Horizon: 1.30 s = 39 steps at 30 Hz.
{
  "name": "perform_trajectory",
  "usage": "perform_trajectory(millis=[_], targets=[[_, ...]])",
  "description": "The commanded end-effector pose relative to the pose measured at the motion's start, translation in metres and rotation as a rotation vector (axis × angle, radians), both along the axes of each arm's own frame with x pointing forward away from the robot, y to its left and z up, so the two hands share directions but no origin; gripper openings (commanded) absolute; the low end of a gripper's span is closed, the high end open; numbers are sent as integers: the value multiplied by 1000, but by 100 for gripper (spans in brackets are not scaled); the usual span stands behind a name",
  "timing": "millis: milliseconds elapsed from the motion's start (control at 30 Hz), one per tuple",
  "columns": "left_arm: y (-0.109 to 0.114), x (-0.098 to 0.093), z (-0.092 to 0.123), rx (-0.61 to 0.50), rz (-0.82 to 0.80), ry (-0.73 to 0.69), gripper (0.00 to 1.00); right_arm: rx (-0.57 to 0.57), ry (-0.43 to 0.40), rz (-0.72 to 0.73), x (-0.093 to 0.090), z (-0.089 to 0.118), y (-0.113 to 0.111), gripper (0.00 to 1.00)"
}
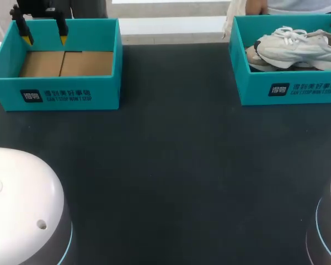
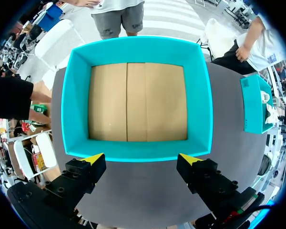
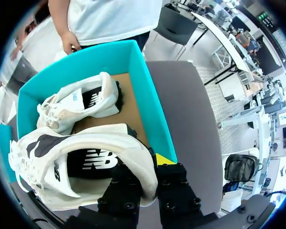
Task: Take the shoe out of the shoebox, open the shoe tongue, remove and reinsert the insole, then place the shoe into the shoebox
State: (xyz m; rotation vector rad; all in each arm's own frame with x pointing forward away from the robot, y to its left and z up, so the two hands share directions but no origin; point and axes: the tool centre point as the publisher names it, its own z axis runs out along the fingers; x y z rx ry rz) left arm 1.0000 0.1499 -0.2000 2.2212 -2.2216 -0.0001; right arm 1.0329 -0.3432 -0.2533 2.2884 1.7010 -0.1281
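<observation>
A teal shoebox with an open top is sitting at the worktop's far right corner, and a white shoe with white laces and dark side panels is being lifted out of it, its opening facing up and its heel rim pinched in the right claw. A second white shoe is resting on the brown cardboard floor, toward the far wall. Another teal shoebox is standing at the worktop's far left corner, showing only its bare cardboard floor.
</observation>
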Motion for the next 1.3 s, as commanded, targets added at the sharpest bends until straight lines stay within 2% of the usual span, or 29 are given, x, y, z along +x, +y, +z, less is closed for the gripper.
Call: perform_trajectory(millis=[33, 167, 300, 467, 700, 1300], targets=[[0, 0, 0, 0, 0, 0, 100, -9, -10, -13, -15, 53, 13, 0], [0, 0, 0, 0, 0, 0, 100, -18, -25, -26, -23, 75, 21, 0], [0, 0, 0, 0, 0, 0, 100, -36, -33, -32, -33, 88, 30, 0], [0, 0, 0, 0, 0, 0, 100, -71, -38, -40, -59, 106, 50, 0], [0, 0, 0, 0, 0, 0, 100, -50, 0, -9, -97, 110, 81, 0], [0, 0, 0, 0, 0, 0, 100, -50, 0, -9, -97, 110, 81, 0]])
